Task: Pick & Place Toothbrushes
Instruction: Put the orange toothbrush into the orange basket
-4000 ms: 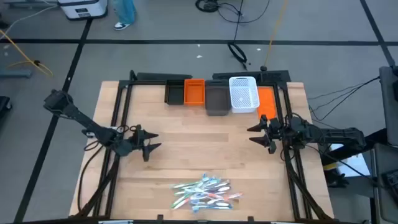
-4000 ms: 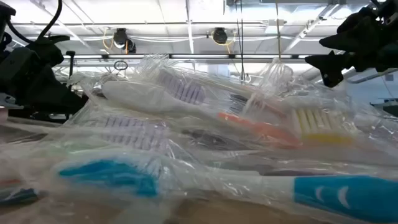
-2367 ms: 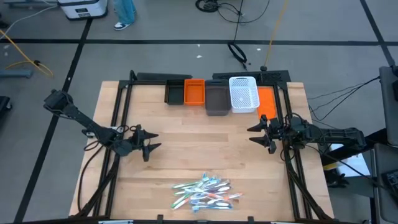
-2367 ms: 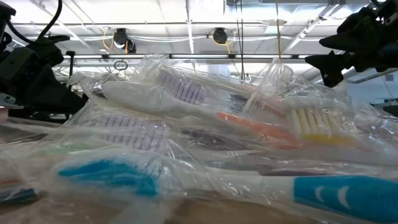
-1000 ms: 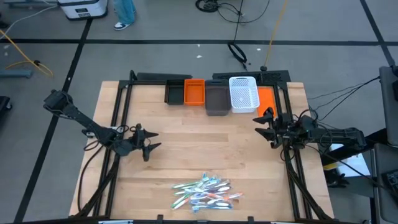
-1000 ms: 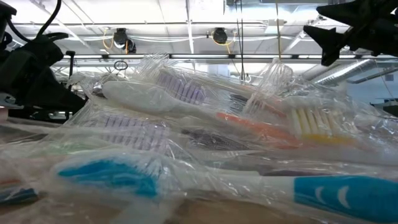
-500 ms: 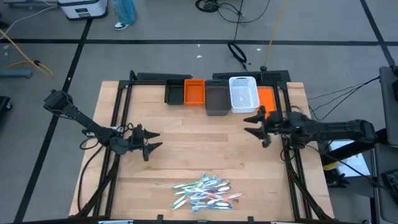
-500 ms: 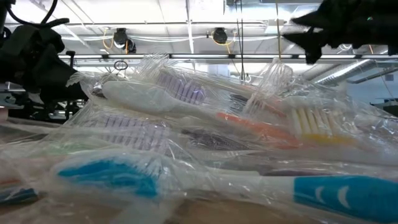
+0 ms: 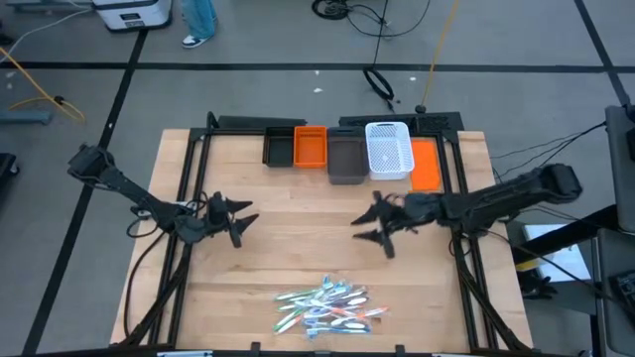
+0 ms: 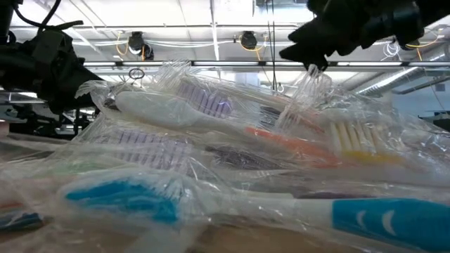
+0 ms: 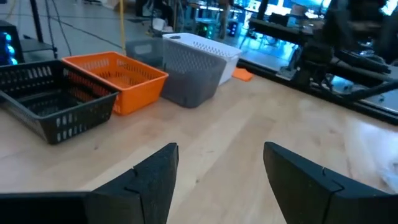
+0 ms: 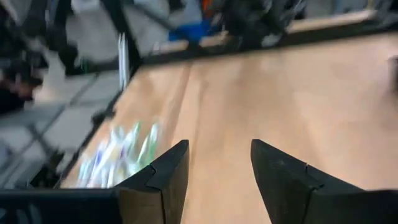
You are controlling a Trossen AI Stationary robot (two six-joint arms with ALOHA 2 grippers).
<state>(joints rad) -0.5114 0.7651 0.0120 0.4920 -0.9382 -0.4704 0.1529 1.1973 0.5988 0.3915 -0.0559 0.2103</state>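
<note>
The toothbrushes (image 9: 327, 305) lie in a loose heap near the table's near edge, white, light blue, green and pink-red. In the low view the toothbrushes (image 10: 211, 140) are wrapped in clear plastic and fill the foreground. My left gripper (image 9: 233, 218) hovers open over the left part of the table, far from the heap. My right gripper (image 9: 369, 226) hovers open over the table's middle, on the far side of the heap. In the right wrist view the toothbrushes (image 12: 121, 155) show blurred to the left of my open right gripper (image 12: 219, 174). My left gripper (image 11: 217, 180) points across the table to the right.
A row of bins stands along the far edge: a black bin (image 9: 279, 146), an orange bin (image 9: 310, 146), a grey bin (image 9: 345, 159) and a white bin (image 9: 389, 151), then a flat orange piece (image 9: 425, 164). Bare wood (image 9: 298, 238) lies between grippers and heap.
My right gripper has swung from the table's right edge toward the left, out over the middle of the table, and has risen in the low view. My left gripper has risen a little. The toothbrushes have stayed where they were.
</note>
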